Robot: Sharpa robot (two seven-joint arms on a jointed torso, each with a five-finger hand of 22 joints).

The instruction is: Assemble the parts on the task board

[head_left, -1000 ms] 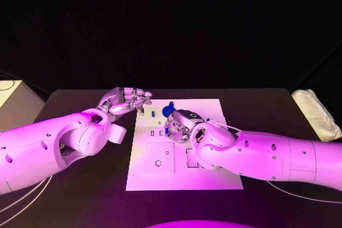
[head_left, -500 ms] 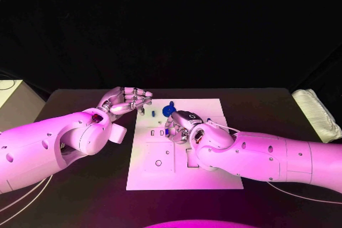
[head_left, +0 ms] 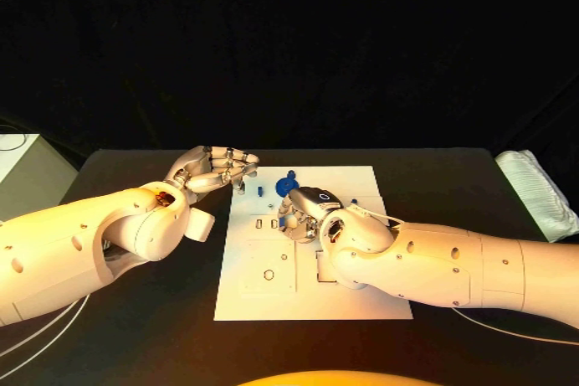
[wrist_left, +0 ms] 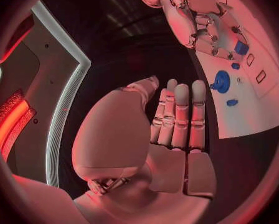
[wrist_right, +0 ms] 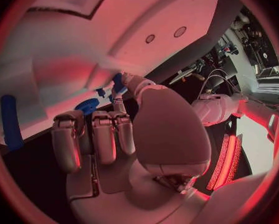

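Note:
The white task board (head_left: 350, 294) lies in the middle of the black table. My right hand (head_left: 310, 212) hovers low over its middle and pinches a small blue part (wrist_right: 117, 82) between thumb and fingertip; the same part (wrist_left: 241, 47) shows at that hand's fingertips. A round blue part (head_left: 286, 185) sits near the board's far edge, with a small blue peg (head_left: 261, 190) beside it. My left hand (head_left: 215, 170) hangs by the board's far left corner, fingers loosely bent, holding nothing.
A white padded object (head_left: 531, 193) lies at the table's right edge and a pale box (head_left: 24, 172) stands off its left side. Rectangular slots (head_left: 268, 275) mark the board's near half. White cables (head_left: 36, 336) trail under my left arm.
My right hand has edged slightly nearer to me over the board, still pinching the blue part. The left hand has stayed where it was.

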